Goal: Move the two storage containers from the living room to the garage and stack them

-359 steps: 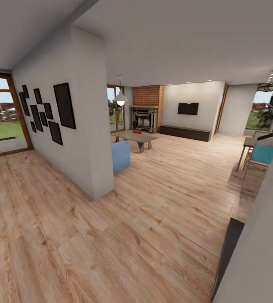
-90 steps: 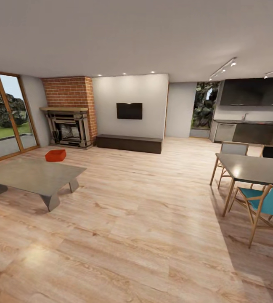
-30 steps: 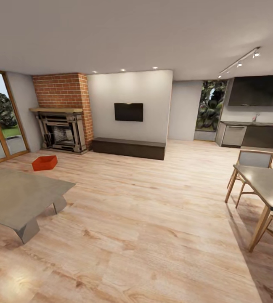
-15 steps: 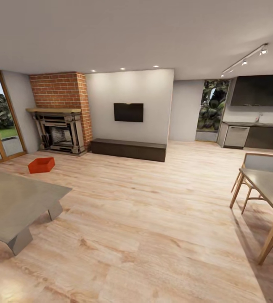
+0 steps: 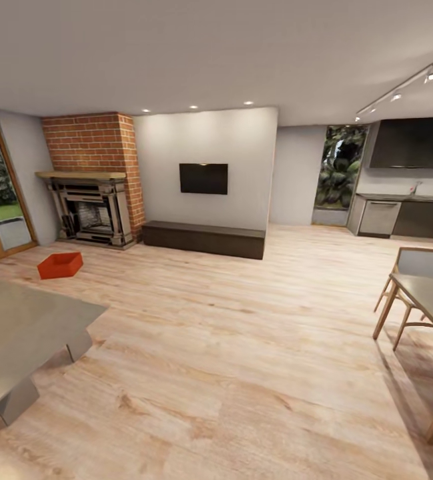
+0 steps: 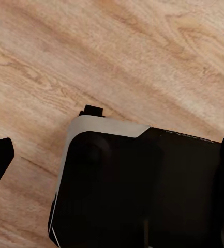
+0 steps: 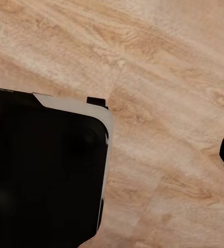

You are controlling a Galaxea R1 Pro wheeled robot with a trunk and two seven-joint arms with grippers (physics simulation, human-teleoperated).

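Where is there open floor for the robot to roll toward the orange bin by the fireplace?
The wood floor lies bare between the coffee table and the dining table, back to the TV bench. The storage container sits on open planks before the fireplace. It is crowded at the dining chairs.

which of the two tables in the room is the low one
The grey coffee table at the head view's left, sitting close to the wood floor. The dining table at right stands taller on wooden legs.

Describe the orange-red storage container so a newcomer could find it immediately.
Find the red-brick fireplace at the room's far left. On the wood floor before it lies the storage container, beyond the grey coffee table. It is the sole bright orange-red, lidless bin.
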